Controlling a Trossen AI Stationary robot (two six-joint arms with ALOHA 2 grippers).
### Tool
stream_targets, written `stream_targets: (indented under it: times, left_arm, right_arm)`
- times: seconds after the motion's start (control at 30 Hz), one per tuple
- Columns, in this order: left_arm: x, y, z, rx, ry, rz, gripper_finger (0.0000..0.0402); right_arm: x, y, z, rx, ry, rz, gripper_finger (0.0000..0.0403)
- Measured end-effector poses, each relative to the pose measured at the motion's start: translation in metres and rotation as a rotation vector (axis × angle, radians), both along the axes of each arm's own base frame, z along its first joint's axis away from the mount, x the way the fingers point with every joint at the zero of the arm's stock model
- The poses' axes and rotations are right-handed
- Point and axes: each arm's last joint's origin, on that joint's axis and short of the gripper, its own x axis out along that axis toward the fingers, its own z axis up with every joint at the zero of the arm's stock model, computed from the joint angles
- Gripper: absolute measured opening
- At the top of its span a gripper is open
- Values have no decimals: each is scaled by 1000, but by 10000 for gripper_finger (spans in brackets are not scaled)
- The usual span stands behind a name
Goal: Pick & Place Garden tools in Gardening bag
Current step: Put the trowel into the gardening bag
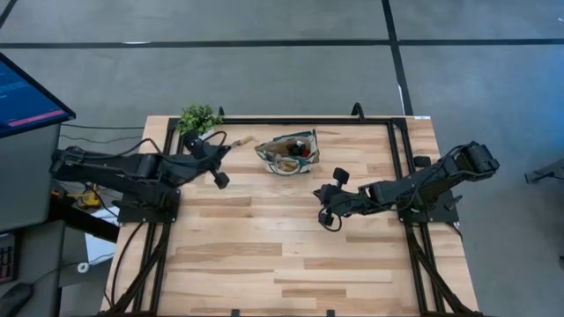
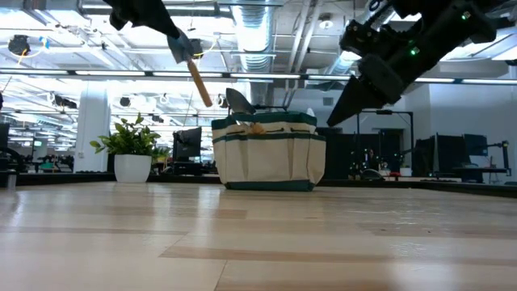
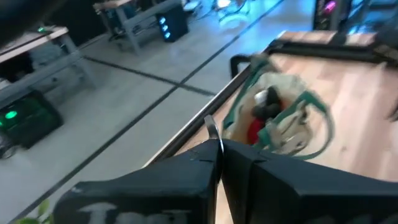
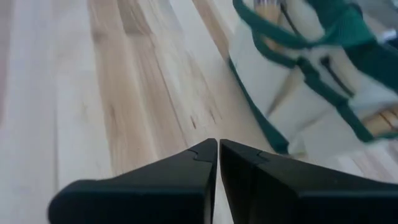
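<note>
The beige gardening bag [image 1: 289,152] with green trim stands on its base at the table's far middle, with wooden handles and a red and a dark item inside. It also shows in the low view [image 2: 268,153]. My left gripper [image 1: 226,145] is up in the air to the bag's left, shut on a wooden-handled tool [image 2: 199,82]. My right gripper [image 1: 320,195] hovers shut and empty, nearer than the bag and to its right, clear of the table [image 4: 218,146]. A grey blade [image 2: 238,101] rises from the bag's top. My left gripper is shut on the tool's metal end; a thin silver edge [image 3: 211,127] shows between the shut fingertips. The wooden handle [image 2: 202,89] slants down from the fingers toward the bag. The tool is lifted clear of the table and the bag.
A small green potted plant [image 1: 200,117] stands at the far left corner, just behind my left gripper. Black frame rails [image 1: 397,150] run along the table's far edge and both sides. A monitor [image 1: 26,92] stands off the table's left. Bare wood lies in front of the bag.
</note>
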Motion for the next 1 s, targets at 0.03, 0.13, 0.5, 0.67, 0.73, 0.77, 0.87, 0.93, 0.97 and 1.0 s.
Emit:
stream_targets:
  times: [0.03, 0.13, 0.5, 0.67, 0.73, 0.77, 0.87, 0.93, 0.97, 1.0]
  left_arm:
    - [1, 2, -2, -1, 14, 13, 2]
    - [7, 9, -6, -3, 40, 47, 2]
    - [28, 43, -20, -122, 69, -8, 2]
    - [30, 44, -18, -161, 38, -80, 2]
    - [31, 43, -17, -181, 19, -129, 2]
    - [32, 42, -16, -192, 9, -153, 2]
    - [35, 40, -16, -257, -22, -222, 2]
    - [37, 38, -18, -304, -28, -268, 2]
    - [39, 36, -19, -324, -33, -284, 2]
    - [41, 34, -21, -342, -28, -300, 2]
  right_arm:
    - [2, 0, 2, -3, -18, 8, 11]
    - [12, -5, 4, -8, -83, 30, 8]
    - [37, -50, -20, -23, -105, -42, 1]
    - [40, -69, -28, -31, -95, -102, 1]
    - [40, -76, -30, -32, -84, -126, 1]
    - [39, -80, -30, -33, -83, -138, 1]
    - [39, -88, -29, -39, -88, -163, 1]
    - [38, -93, -28, -45, -86, -176, 0]
    - [38, -96, -28, -56, -83, -177, 0]
    - [38, -98, -28, -67, -78, -175, 0]
